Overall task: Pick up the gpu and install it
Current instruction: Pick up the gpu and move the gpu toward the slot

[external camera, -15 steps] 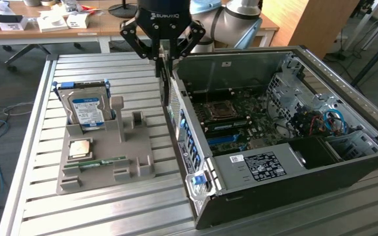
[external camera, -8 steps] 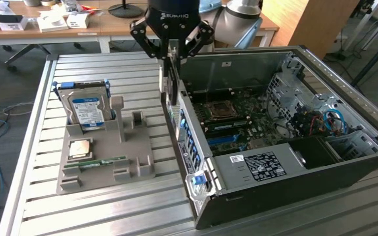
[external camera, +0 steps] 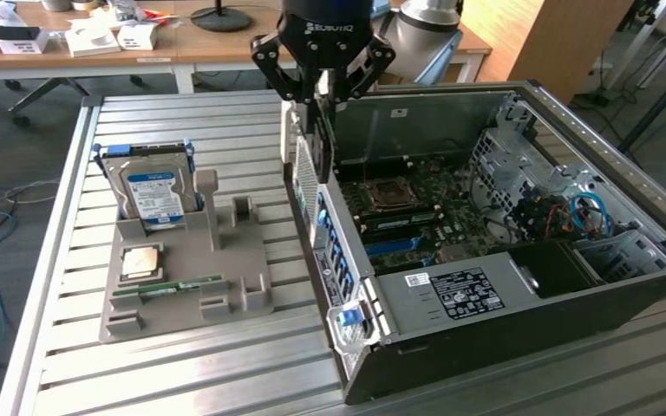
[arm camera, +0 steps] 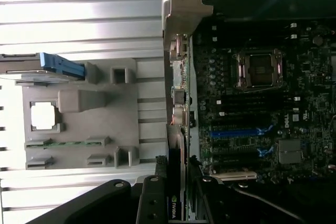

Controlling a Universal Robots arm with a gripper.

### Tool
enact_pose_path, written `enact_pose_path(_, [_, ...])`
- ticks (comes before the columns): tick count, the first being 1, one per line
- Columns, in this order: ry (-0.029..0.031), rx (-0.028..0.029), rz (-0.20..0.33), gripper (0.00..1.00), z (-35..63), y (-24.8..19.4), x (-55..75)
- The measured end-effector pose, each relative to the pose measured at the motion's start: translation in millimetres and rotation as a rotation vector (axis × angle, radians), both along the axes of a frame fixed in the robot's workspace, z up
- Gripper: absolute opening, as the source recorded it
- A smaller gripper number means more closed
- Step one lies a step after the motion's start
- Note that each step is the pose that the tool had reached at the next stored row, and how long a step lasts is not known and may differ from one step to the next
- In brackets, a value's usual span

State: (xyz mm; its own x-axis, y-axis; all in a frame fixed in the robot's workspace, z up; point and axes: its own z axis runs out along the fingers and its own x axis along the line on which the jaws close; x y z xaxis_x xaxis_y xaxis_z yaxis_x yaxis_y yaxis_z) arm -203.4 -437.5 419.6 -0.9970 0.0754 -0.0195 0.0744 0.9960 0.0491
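Jaws, seemingly tight on gpu point(external camera: 310, 143) — midair

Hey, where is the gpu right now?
The gpu hangs upright in the end effector above the port-side wall of the open computer case, on the exterior view's right of the grey tray.

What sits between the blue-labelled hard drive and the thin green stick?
A square silver processor chip lies flat there on the grey holder, seen in the exterior view.

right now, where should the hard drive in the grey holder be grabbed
I'd take the hard drive by its upper end, from straight above, clamping its two broad faces: it stands on end in the grey holder, with its lower part sunk in a slot.
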Motion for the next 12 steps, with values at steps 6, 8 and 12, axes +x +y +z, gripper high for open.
enact_pose_path(6, [0.0, 0.0022, 0.0, 0.27, 0.0, 0.0, 14.4])
enact_pose_path(8, [0.0, 0.003, 0.0, 0.27, 0.0, 0.0, 19.6])
enact_pose_path(12, [0.0001, 0.0039, 0.0, 0.27, 0.0, 0.0, 29.8])
